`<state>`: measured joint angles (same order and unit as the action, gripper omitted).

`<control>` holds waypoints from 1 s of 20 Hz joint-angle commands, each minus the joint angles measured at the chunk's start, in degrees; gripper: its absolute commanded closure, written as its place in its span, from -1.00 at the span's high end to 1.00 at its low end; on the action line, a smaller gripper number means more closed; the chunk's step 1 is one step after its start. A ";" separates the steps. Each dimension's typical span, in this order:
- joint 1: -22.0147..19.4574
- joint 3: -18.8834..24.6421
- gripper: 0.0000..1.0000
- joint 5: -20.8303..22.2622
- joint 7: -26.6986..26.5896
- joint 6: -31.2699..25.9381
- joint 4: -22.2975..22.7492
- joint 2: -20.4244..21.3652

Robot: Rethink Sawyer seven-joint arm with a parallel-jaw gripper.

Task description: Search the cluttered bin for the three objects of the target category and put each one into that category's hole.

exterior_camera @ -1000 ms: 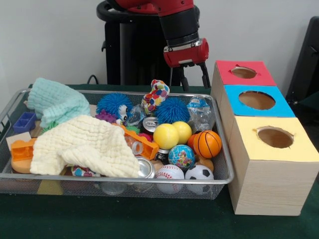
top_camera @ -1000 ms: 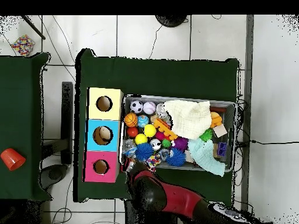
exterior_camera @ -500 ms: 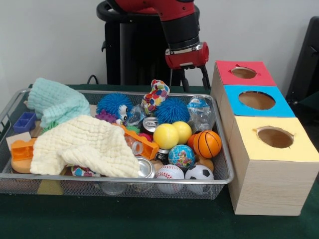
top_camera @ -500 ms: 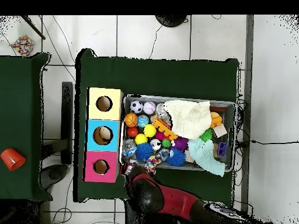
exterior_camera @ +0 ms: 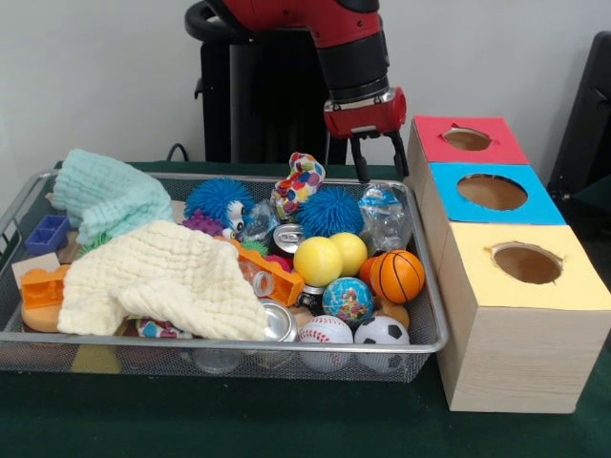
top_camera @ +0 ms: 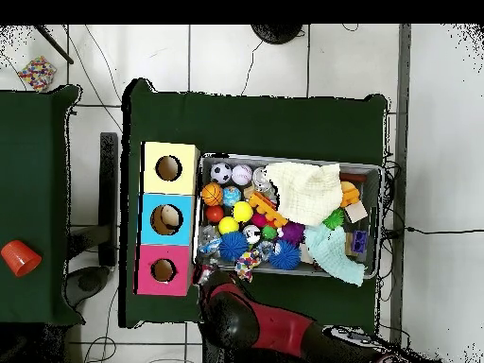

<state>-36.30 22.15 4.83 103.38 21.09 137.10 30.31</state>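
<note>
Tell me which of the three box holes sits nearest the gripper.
The hole in the red box. It is the farthest back of the three, just beside the gripper; the blue and yellow holes lie further forward.

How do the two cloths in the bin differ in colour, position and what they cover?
The cream cloth is pale yellow; the mint cloth is pale green. The cream cloth lies toward the bin's front in the front view and drapes over toys and a can; the mint cloth sits bunched in the back left corner. The cream one spreads wider. Both look like soft, textured fabric.
</note>
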 commanded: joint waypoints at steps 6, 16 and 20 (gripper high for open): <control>0.44 -1.05 1.00 -0.85 14.06 8.73 -5.73 -1.60; 2.49 -3.02 1.00 -1.00 12.23 9.27 -10.02 -5.87; 2.88 -3.10 1.00 -1.39 12.51 9.11 -10.14 -5.64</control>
<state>-34.46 19.93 4.77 103.38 26.03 135.93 27.67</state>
